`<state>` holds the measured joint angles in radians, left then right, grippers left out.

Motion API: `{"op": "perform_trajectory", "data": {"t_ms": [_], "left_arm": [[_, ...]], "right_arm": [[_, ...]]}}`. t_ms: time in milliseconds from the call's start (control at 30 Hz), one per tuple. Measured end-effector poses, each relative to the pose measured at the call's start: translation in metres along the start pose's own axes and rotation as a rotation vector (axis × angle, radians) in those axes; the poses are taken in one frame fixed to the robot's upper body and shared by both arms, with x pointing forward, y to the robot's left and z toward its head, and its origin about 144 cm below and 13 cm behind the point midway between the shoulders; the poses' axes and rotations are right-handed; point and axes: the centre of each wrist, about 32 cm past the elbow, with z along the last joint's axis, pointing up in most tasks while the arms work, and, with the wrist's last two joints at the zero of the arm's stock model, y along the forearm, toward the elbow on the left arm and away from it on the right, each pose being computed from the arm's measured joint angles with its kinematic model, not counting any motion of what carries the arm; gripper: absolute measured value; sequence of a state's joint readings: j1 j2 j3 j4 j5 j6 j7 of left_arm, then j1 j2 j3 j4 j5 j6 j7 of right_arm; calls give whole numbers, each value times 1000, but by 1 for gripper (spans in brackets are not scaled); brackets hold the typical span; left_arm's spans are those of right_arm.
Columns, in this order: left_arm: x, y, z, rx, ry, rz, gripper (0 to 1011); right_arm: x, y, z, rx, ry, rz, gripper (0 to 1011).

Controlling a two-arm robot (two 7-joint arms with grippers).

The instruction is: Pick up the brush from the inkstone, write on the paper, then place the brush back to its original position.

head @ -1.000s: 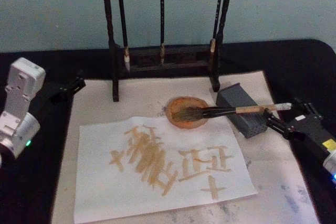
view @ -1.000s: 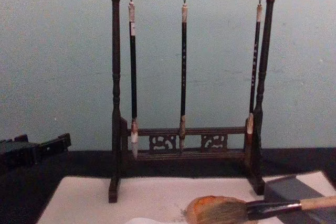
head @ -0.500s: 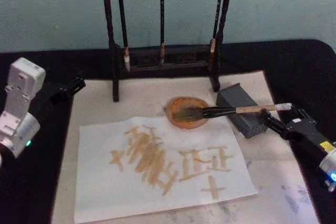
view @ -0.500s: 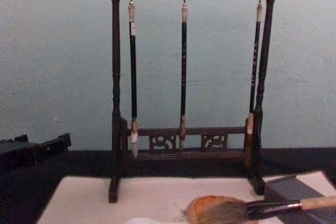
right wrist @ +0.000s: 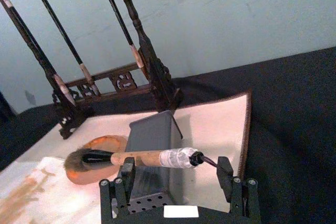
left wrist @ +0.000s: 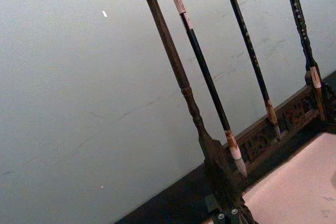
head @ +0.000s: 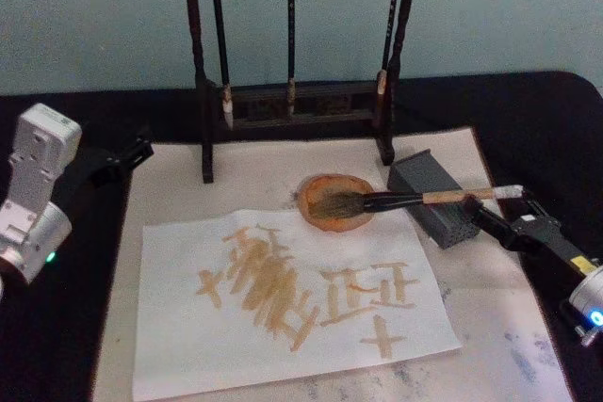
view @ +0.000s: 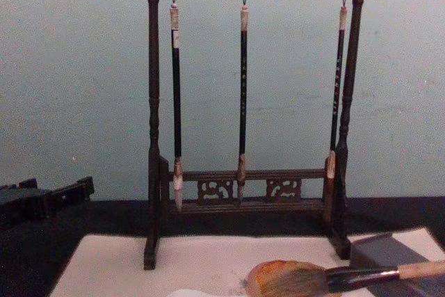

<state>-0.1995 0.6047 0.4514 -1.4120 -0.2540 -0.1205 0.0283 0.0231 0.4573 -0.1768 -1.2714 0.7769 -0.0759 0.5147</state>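
Paper [head: 283, 313] nearest me, covered in tan strokes. My right gripper [head: 502, 217] low on right, jaws spread wide, nothing clamped. Brush [head: 405, 200] lies just ahead: bristles in inkstone [head: 316, 223], handle across grey block [head: 443, 223]. Left gripper [head: 127, 155] parked at left counter edge; it is open. Brush rack [head: 203, 91] farthest.

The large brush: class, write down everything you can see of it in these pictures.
The brush has a bushy grey-brown head, black ferrule, pale wooden handle and a white-wrapped end. It lies nearly flat, bristles resting in the orange-brown inkstone, handle propped across the grey block. The open right hand sits at its end, not gripping.
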Motion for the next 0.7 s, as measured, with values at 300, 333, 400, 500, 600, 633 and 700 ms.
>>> {"op": "perform_trajectory", "data": {"t_ms": [300, 333, 400, 500, 600, 633, 700], "left_arm": [[0, 0, 0, 0, 0, 0, 1002], [0, 0, 0, 0, 0, 0, 1000], [0, 0, 0, 0, 0, 0, 1002], [0, 0, 0, 0, 0, 0, 1002], [0, 0, 0, 0, 0, 0, 1002], [0, 0, 0, 0, 0, 0, 1002], [0, 0, 0, 0, 0, 0, 1002]], "right_arm": [[1, 5, -2, 16, 49, 31, 1001], [1, 6, -2, 17, 56, 35, 1001], [1, 7, -3, 16, 67, 38, 1001], [2, 8, -4, 15, 80, 40, 1000], [4, 9, -5, 13, 94, 42, 1001], [4, 10, -6, 11, 101, 43, 1000], [5, 10, -7, 9, 108, 45, 1001]]}}
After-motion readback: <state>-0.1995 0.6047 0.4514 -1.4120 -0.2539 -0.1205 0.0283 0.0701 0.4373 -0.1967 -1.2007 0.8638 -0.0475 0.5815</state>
